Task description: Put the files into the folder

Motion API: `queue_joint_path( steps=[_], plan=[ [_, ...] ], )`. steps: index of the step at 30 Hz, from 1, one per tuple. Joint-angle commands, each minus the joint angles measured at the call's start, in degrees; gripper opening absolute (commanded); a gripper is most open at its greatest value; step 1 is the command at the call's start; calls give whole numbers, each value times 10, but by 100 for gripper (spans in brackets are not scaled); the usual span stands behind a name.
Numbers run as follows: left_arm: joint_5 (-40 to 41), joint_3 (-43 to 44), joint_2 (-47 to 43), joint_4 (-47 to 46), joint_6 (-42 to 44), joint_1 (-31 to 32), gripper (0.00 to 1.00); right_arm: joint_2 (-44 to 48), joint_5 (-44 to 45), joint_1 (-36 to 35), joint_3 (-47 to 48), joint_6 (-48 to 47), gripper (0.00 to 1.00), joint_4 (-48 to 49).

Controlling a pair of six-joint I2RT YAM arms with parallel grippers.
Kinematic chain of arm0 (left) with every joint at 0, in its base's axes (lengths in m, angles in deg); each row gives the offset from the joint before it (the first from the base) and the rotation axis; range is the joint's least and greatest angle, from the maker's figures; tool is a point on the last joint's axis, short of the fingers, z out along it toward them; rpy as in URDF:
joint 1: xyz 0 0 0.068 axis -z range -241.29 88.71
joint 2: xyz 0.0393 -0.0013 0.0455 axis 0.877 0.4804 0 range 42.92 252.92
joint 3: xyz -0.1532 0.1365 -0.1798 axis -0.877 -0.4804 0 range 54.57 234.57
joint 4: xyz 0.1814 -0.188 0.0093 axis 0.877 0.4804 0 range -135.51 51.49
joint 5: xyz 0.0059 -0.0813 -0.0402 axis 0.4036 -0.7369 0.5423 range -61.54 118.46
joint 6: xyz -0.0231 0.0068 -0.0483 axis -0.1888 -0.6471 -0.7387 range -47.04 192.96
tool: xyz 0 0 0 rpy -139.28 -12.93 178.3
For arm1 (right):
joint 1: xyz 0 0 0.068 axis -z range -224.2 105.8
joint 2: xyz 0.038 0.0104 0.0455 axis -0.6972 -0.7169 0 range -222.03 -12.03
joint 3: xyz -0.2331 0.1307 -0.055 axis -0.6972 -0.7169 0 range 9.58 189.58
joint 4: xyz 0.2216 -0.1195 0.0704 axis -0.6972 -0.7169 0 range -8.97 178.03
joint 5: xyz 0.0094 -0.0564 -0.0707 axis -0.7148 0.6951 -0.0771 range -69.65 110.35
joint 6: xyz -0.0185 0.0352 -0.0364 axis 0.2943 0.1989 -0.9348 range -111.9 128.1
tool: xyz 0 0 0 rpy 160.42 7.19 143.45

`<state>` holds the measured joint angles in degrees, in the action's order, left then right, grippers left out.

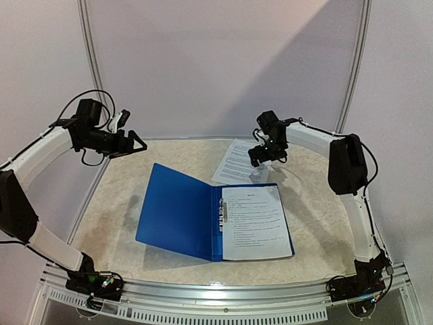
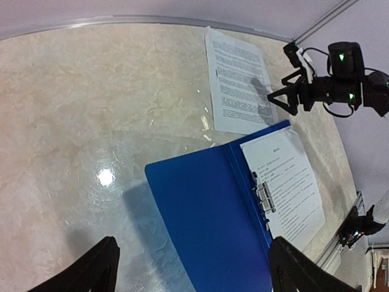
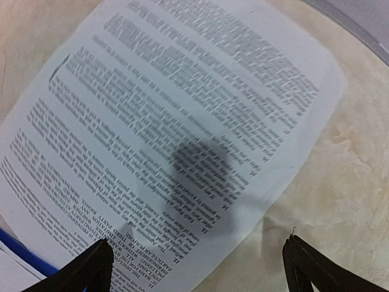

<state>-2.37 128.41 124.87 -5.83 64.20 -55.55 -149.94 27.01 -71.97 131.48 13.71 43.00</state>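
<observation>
The blue folder [image 1: 174,213] lies open in the middle of the table, its metal clip [image 1: 222,214] along the spine. One printed file sheet [image 1: 252,222] rests on its right half. A second file sheet [image 1: 238,161] lies loose on the table just behind the folder. My right gripper [image 1: 264,158] hovers open over this loose sheet [image 3: 170,115], nothing between its fingers [image 3: 91,267]. My left gripper [image 1: 137,143] hangs open, high off the folder's far left corner, looking down on the left cover [image 2: 213,213]. Its fingers [image 2: 100,267] hold nothing.
The beige marbled table top [image 1: 122,189] has a raised metal rim [image 1: 203,291] along the near edge. White walls and a curved rail [image 1: 88,40] close the back. Bare table surface lies left of the folder [image 2: 73,121].
</observation>
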Motion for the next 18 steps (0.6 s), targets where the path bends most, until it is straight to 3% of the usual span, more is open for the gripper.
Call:
queue_joint_path(
  steps=[1, 10, 18],
  plan=[
    [-5, -12, -2, -9, -7, 5, 86, -36, -9, -27, 55, -97, 99, -35],
    [-9, -19, -14, -9, -5, 5, 86, -150, 144, -24, 128, -89, 99, -192],
    [-9, -22, -21, -9, -3, 5, 86, -105, 150, 23, 46, -46, 99, -210]
  ],
)
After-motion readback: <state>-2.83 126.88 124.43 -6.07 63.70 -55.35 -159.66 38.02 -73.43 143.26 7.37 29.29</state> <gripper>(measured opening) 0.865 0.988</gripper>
